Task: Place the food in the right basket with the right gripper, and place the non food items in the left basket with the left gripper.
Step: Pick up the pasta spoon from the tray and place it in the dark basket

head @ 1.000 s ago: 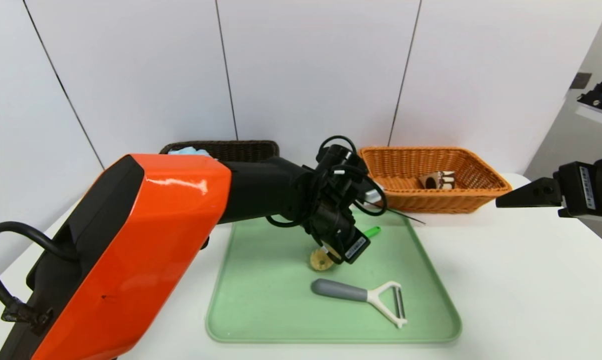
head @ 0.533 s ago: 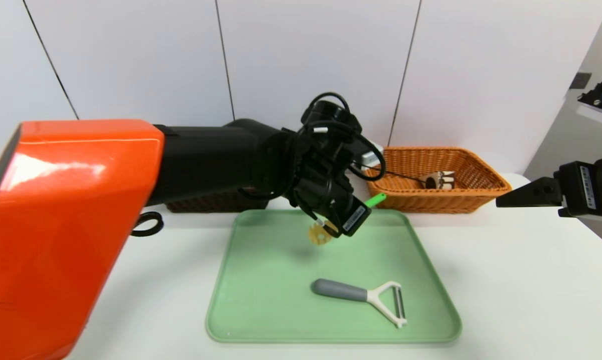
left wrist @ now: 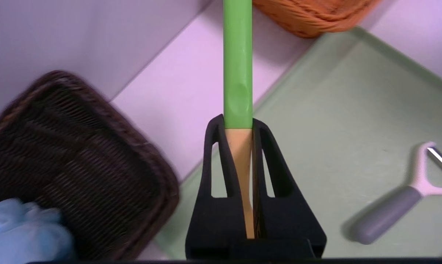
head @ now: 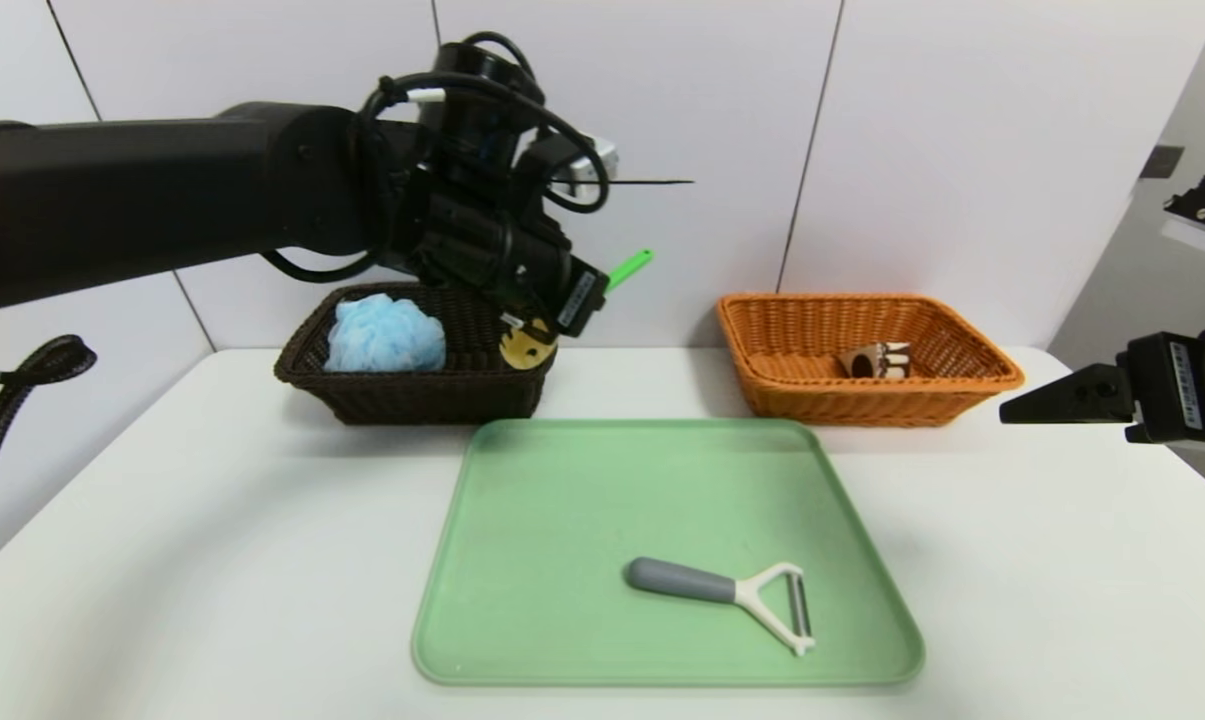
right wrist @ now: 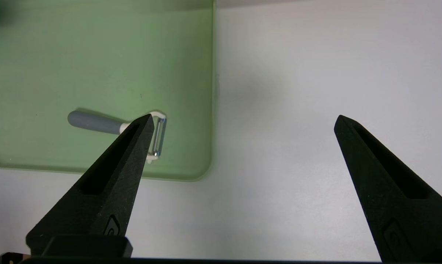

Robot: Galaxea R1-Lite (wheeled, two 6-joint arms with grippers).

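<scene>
Utensil (head: 624, 270): green handle, tan wooden shaft, round slotted tan head; held in the air above the near right corner of the dark basket.
Left gripper (head: 590, 290): clamped on the utensil's shaft, raised above the table.
Right gripper (head: 1037, 402): fingers spread wide, holding nothing, parked over the table at the right.
Dark basket (head: 362, 395): 1 blue sponge (head: 384, 335) inside.
Orange basket (head: 952, 385): 1 small brown item inside.
Peeler (head: 727, 592): lying on the green tray (head: 522, 560).
</scene>
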